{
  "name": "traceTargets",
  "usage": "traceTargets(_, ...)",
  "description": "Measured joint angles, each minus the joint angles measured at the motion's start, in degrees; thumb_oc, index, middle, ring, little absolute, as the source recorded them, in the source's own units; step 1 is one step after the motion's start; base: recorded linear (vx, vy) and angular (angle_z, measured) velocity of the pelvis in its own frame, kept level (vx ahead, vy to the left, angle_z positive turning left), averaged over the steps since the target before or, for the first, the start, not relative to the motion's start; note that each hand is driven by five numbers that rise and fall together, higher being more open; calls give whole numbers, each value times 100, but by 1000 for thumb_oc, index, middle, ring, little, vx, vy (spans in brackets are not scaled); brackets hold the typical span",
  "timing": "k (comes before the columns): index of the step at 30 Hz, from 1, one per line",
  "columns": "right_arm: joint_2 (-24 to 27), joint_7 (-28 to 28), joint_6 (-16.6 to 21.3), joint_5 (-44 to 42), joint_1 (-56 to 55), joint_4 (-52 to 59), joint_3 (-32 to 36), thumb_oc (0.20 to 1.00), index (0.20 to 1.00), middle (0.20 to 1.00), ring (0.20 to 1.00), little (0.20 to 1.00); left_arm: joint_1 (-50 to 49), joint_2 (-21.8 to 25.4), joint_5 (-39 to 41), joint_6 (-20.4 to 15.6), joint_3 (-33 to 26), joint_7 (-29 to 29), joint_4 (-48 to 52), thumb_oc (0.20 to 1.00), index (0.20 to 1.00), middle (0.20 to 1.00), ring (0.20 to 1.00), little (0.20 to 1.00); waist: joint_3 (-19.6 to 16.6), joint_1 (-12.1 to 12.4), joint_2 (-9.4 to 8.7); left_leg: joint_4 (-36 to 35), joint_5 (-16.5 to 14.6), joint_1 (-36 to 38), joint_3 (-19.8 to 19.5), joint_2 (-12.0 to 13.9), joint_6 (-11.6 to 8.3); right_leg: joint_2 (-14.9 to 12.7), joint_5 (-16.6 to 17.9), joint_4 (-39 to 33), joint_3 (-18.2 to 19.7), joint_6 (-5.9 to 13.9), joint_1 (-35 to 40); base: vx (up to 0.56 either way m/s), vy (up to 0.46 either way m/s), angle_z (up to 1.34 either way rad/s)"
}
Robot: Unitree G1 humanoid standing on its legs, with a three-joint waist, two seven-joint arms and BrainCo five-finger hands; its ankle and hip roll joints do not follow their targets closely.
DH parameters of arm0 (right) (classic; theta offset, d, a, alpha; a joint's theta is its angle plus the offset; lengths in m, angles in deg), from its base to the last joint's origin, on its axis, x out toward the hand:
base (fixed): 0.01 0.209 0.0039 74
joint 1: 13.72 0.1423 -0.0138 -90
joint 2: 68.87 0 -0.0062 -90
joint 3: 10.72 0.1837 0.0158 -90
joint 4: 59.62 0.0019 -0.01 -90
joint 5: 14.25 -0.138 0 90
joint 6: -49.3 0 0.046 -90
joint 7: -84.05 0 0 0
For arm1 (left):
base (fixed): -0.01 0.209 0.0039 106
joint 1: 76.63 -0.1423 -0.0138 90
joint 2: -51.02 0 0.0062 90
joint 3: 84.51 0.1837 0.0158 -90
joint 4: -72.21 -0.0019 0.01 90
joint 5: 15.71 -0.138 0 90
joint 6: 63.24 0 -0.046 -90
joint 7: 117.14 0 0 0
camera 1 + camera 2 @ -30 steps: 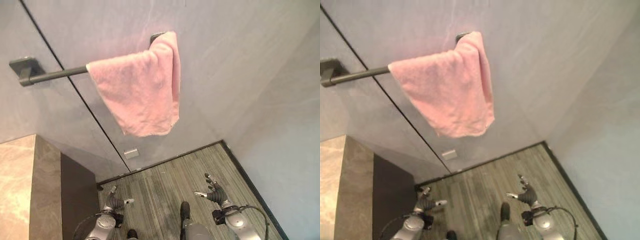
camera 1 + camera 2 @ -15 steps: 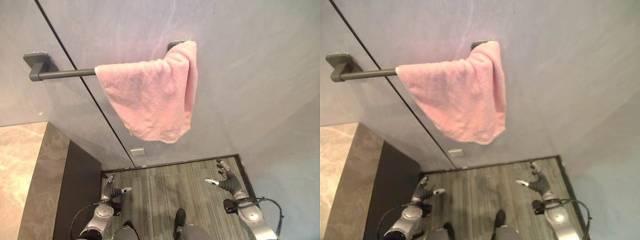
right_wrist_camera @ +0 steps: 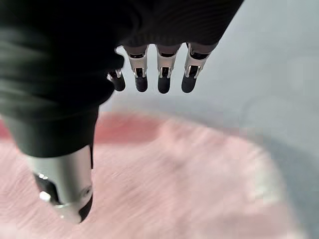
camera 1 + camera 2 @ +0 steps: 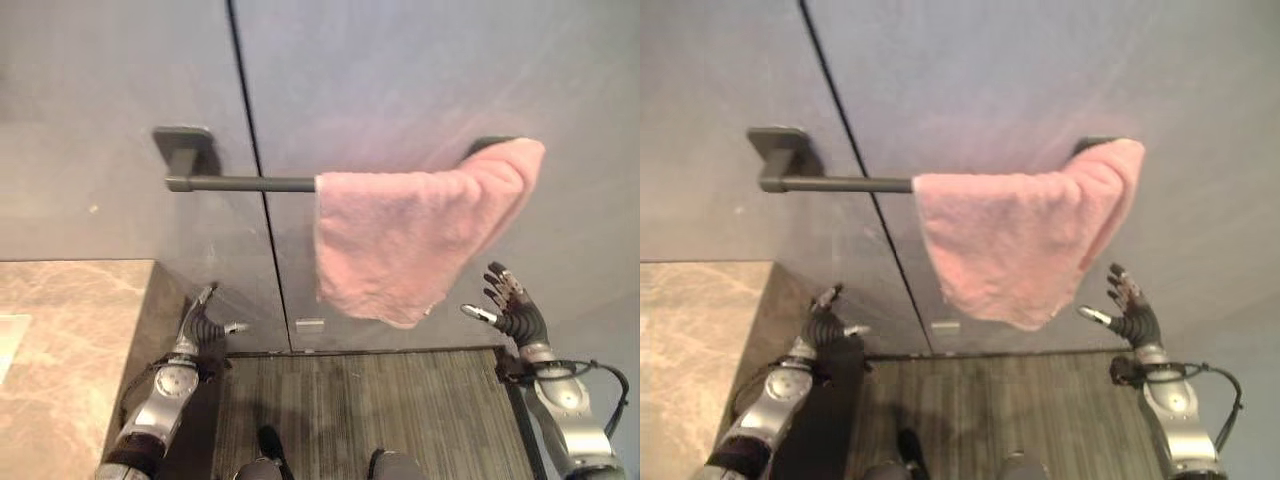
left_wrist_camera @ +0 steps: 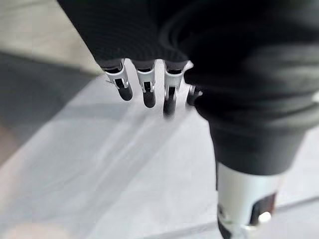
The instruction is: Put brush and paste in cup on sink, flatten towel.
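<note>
While the pink terry towel [image 4: 412, 235] hangs bunched toward the right end of the dark grey metal wall rail [image 4: 240, 183], both hands are low and empty. The towel's long axis should run along the rail, left to right, yet its cloth is gathered against the right bracket, with its lower edge sagging to a point and the rail's left stretch bare.

The right hand [image 4: 512, 312] is just beside the towel's lower right corner, fingers spread and straight, palm turned toward the cloth; in its wrist view the pink cloth lies directly past the fingertips. The left hand [image 4: 201, 324] is well apart from the towel, down by the edge of the beige marble-patterned counter [image 4: 62, 340], fingers relaxed and holding nothing.

The right hand is clearly nearer, so I judge it likely to reach up and left to the cloth first. Flattening would then mean drawing the gathered part leftward along the rail, which suits the left hand.
</note>
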Motion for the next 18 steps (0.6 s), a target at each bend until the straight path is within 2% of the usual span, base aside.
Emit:
traceTargets(1, 60, 59, 2, -79, 48, -31, -25, 1000, 1000, 1000, 1000, 1000, 53, 30, 20, 6, 47, -32, 11, 1000, 1000, 1000, 1000, 1000, 3, -4, 12, -41, -25, 45, -60, -20, 36, -11, 55, 232, 79, 47, -66, 123, 26, 25)
traceTargets(2, 162, 167, -3, -272, 114, -140, -47, 1000, 1000, 1000, 1000, 1000, 196, 164, 118, 11, 255, -98, 25, 1000, 1000, 1000, 1000, 1000, 21, -16, 41, -227, 40, 173, -153, -45, 35, -4, -62, 646, 293, 181, -333, 188, -13, 36)
traceTargets(3, 198, 228, -9, -457, 119, -232, -45, 1000, 1000, 1000, 1000, 1000, 302, 281, 168, 18, 398, -161, 55, 1000, 1000, 1000, 1000, 1000, 14, -30, 35, -268, 55, 185, -219, -19, 39, 132, -252, 460, 521, 143, -439, 119, -22, 37)
traceTargets(4, 233, 277, -27, -578, 165, -339, -50, 1000, 1000, 1000, 1000, 1000, 308, 378, 212, 17, 423, -226, 83, 1000, 1000, 1000, 1000, 1000, 6, -10, -5, -272, 48, 199, -239, -24, 29, 171, -325, 115, 513, 129, -525, 254, -133, 34)
traceTargets(5, 284, 353, -42, -761, 152, -374, -39, 1000, 1000, 1000, 1000, 1000, 293, 490, 216, 9, 455, -304, 128, 1000, 1000, 1000, 1000, 1000, -50, -10, -91, -265, 65, 169, -265, -63, -3, 189, -165, -655, 413, 61, -524, 199, -160, 28)
traceTargets(6, 317, 371, -38, -874, 160, -445, -69, 1000, 1000, 1000, 1000, 1000, 308, 505, 258, 6, 484, -334, 131, 1000, 1000, 1000, 1000, 1000, -65, -25, -131, -268, 44, 144, -369, -76, -12, 170, -64, -1135, 318, -44, -547, 243, -183, 43)
traceTargets(7, 324, 395, -45, -904, 156, -559, -62, 1000, 1000, 1000, 1000, 1000, 334, 521, 355, 8, 555, -357, 136, 1000, 1000, 1000, 1000, 1000, -79, -33, -158, -268, 51, 100, -520, -105, -38, 217, 118, -1686, 305, -6, -425, 149, -111, 85)
traceTargets(8, 322, 447, -76, -990, 64, -649, -67, 1000, 1000, 1000, 1000, 1000, 348, 561, 390, 5, 662, -422, 175, 1000, 1000, 1000, 1000, 1000, -150, -175, -298, -267, 115, 79, -733, -178, -141, 201, 503, -2243, 419, 7, -241, 133, -134, 89)
traceTargets(9, 333, 488, -95, -998, 106, -828, -89, 1000, 1000, 1000, 1000, 1000, 324, 490, 414, 19, 706, -468, 174, 1000, 1000, 1000, 1000, 1000, -184, -101, -308, -268, 125, 119, -791, -106, -270, 274, 724, -2386, 401, -185, -126, 86, -111, 68)
traceTargets(11, 377, 554, -66, -997, -34, -793, -131, 1000, 1000, 1000, 1000, 1000, 310, 515, 431, 30, 836, -528, 225, 1000, 1000, 1000, 1000, 1000, -212, -27, -236, -267, 119, 158, -785, 54, -376, 456, 751, -2658, 354, -252, 54, 114, -106, 8)
traceTargets(13, 391, 610, -84, -998, -55, -842, -162, 1000, 1000, 1000, 1000, 1000, 306, 539, 599, 40, 856, -672, 258, 1000, 1000, 1000, 1000, 1000, -225, -16, -169, -277, 144, 150, -829, 247, -519, 675, 920, -3161, 205, -364, 317, 182, -159, 6)
traceTargets(18, 428, 609, -114, -1016, -67, -850, -146, 1000, 1000, 1000, 1000, 1000, 301, 529, 872, 52, 1032, -1094, 825, 1000, 1000, 1000, 1000, 1000, -236, -124, -134, -294, 134, 34, -800, 367, -581, 729, 895, -3160, 18, -384, 318, 124, -134, 22)
